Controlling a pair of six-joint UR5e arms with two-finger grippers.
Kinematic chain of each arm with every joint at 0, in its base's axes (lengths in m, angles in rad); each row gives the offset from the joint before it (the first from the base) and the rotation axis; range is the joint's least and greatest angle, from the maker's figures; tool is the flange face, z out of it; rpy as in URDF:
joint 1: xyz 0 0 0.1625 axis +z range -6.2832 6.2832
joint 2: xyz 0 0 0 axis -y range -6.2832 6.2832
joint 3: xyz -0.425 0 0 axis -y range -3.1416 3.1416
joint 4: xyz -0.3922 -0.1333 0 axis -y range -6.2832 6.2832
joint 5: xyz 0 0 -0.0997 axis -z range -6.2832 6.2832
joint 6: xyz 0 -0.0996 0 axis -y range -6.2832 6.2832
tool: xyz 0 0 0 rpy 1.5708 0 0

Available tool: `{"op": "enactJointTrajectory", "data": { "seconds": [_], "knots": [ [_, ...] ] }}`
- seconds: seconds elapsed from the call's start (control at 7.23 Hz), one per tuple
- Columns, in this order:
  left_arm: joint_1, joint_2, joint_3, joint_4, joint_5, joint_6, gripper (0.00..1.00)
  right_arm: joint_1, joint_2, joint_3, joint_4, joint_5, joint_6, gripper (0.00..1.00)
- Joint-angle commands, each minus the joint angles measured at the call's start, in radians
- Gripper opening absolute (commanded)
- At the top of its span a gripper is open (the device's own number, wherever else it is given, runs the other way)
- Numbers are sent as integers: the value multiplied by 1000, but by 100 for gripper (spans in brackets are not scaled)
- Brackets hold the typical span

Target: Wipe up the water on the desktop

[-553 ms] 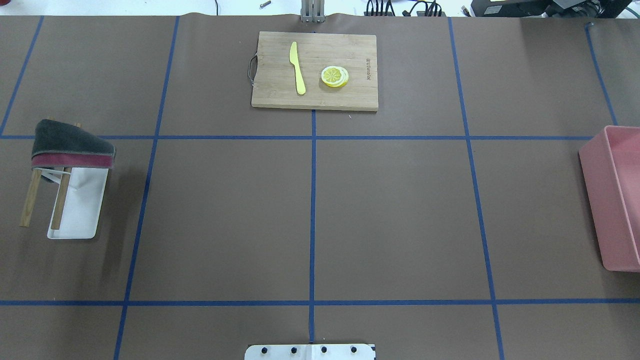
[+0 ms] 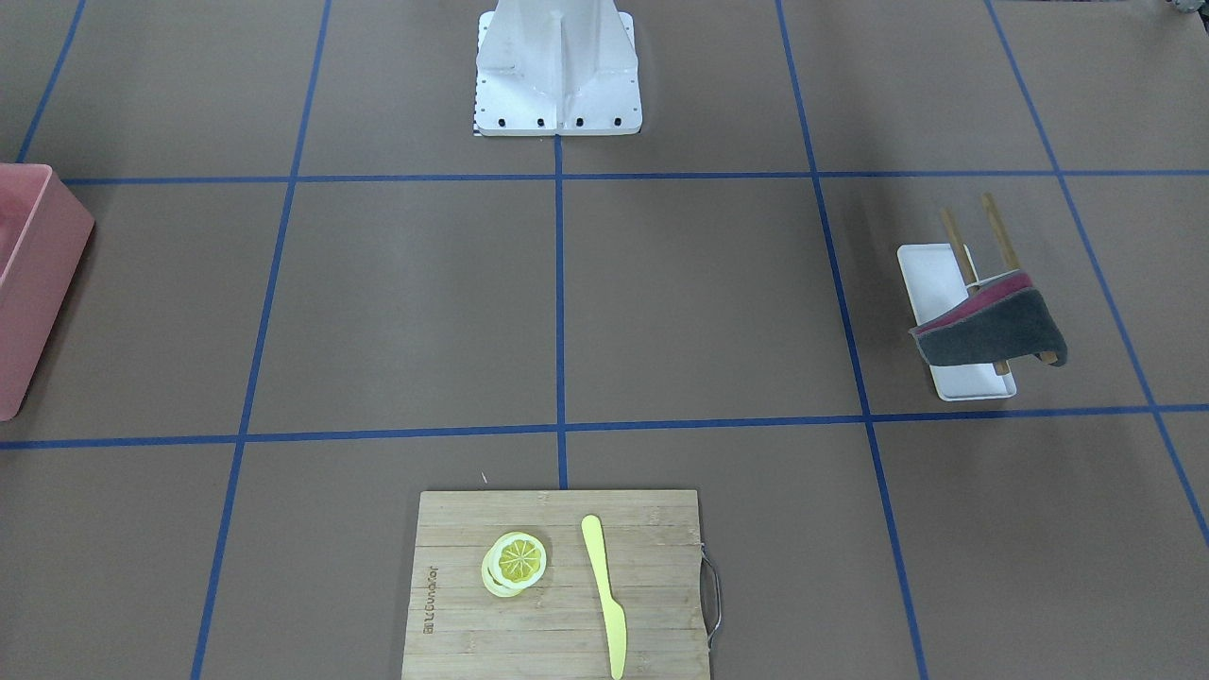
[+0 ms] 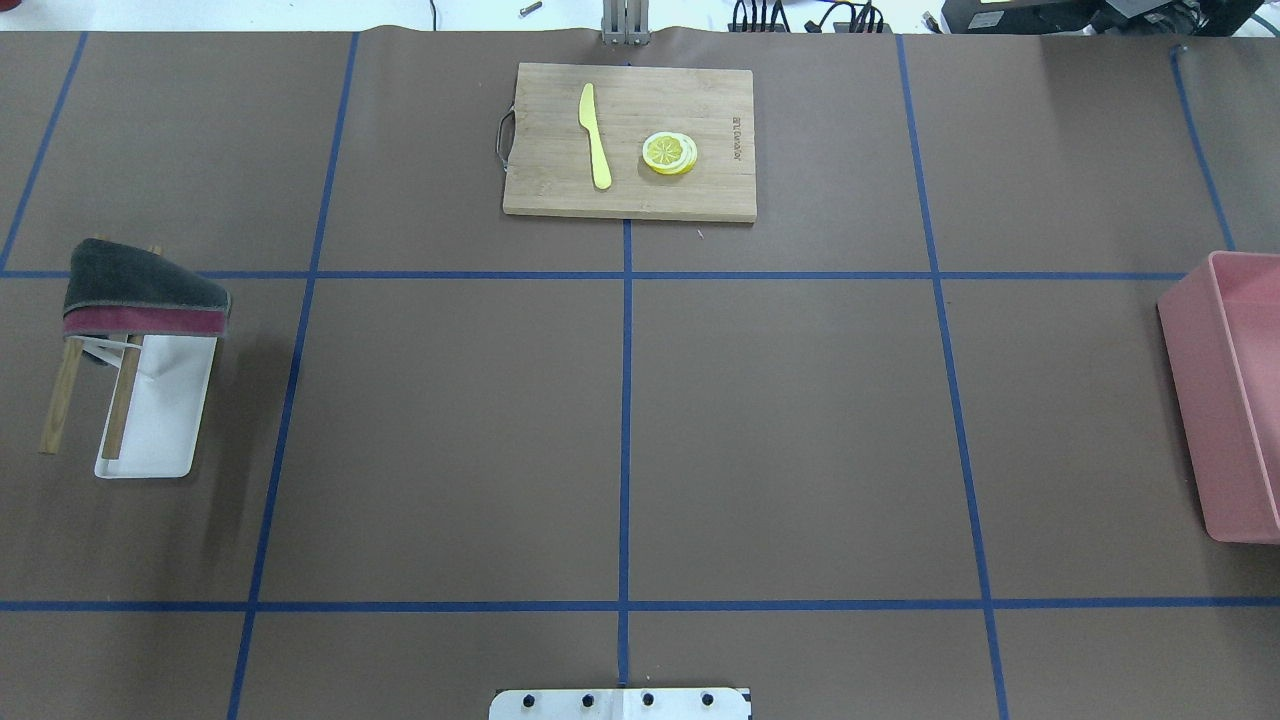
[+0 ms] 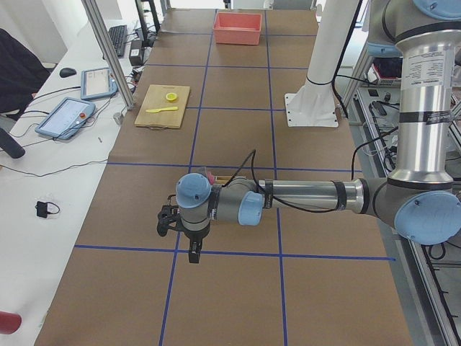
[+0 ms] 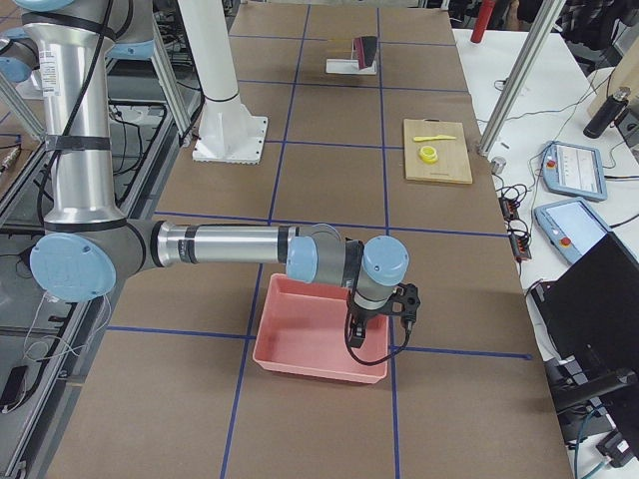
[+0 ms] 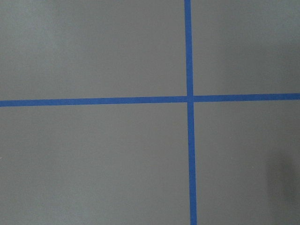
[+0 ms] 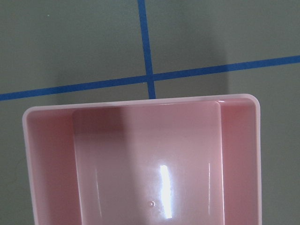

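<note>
Brown paper ruled into big squares by blue tape covers the surface, which spreads across every view. No puddle or wet patch shows on it anywhere, so I cannot tell where the wiping has to happen.

On the robot's left, a grey-and-red cloth is draped over a small rack that stands on a white tray. Hung like that, its edges fall free, probably so they can be pinched easily. The left arm is held high just beside this rack, with its jaws pointing down over a tape crossing. Being nearest, it seems the one meant to fetch the cloth. The right arm hangs over a pink bin at the opposite end, which may be where the used cloth goes. Both sets of jaws show only in the side views, so I cannot tell whether either is open or closed.

At the far edge, well apart from both arms, a board carries a yellow knife and lemon slices. Judging by the untouched cloth, the task has not begun.
</note>
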Motion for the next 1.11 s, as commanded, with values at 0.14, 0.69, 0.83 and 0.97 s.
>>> {"op": "enactJointTrajectory", "data": {
  "seconds": [0.14,0.69,0.83,0.97],
  "knots": [
    [0,1,-4,1,0,1,98,0,6,1,0,3,3,100],
    [1,35,-57,-1,-3,1,98,-2,12,1,0,12,9,100],
    [3,41,-76,1,-20,-1,98,-2,13,2,0,12,9,100],
    [1,41,-79,-1,-25,-1,98,-2,13,1,0,12,9,100]
  ]
}}
